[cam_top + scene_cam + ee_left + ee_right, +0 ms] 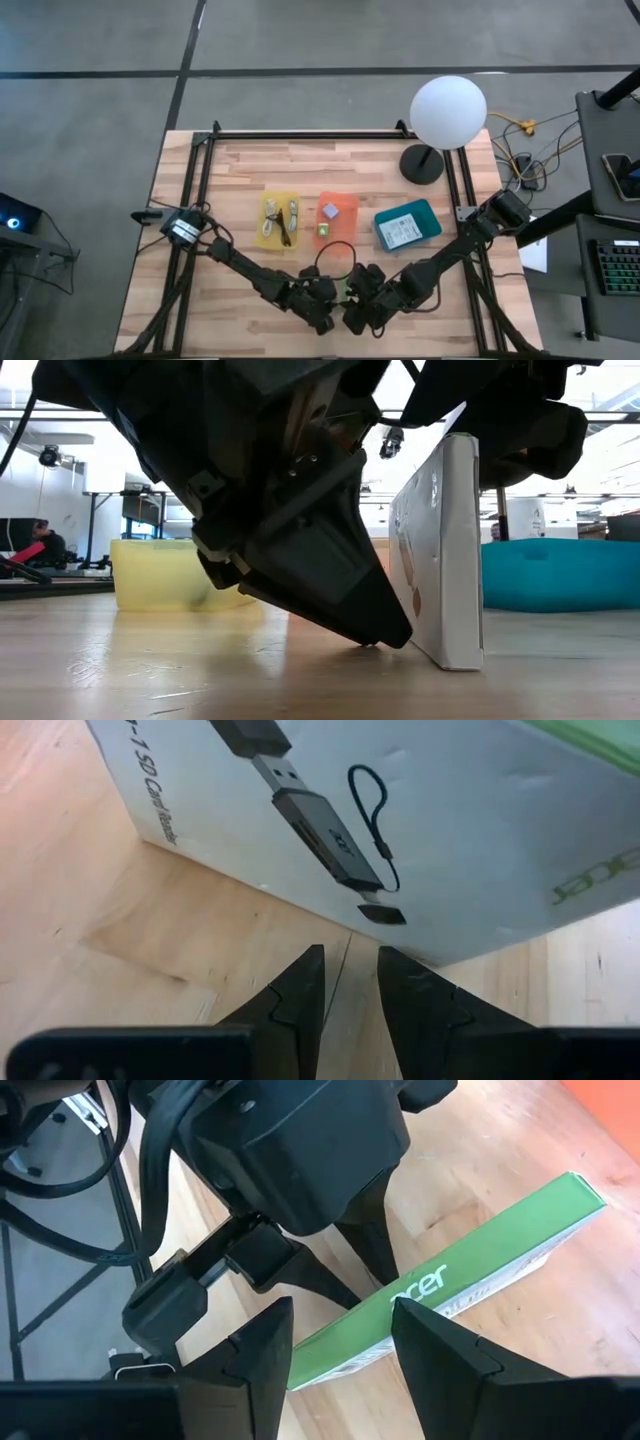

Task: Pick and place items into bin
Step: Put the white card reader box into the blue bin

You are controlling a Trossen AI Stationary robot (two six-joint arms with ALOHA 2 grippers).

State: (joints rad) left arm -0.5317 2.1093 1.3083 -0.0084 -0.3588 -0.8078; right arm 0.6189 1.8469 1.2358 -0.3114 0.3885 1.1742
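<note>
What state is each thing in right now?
Box: standing on edge on the table, between both claws.
Left claw: slightly parted, tips at the box face, empty.
Right claw: open, astride the box's green edge.
Yellow bin: holds cables.
Orange bin: holds small cubes.
Teal bin: holds a card.
Lamp: upright.

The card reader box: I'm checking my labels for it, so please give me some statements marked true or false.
1. The card reader box stands on edge on the table. True.
2. It lies inside a bin. False: it is on bare wood, in front of the bins.
3. One narrow side of it is green. True.
4. The left gripper has its jaws clamped on it. False: the jaws stand slightly apart over bare wood, with the box ahead of them.
5. The right gripper is at the box's green edge. True.
</note>
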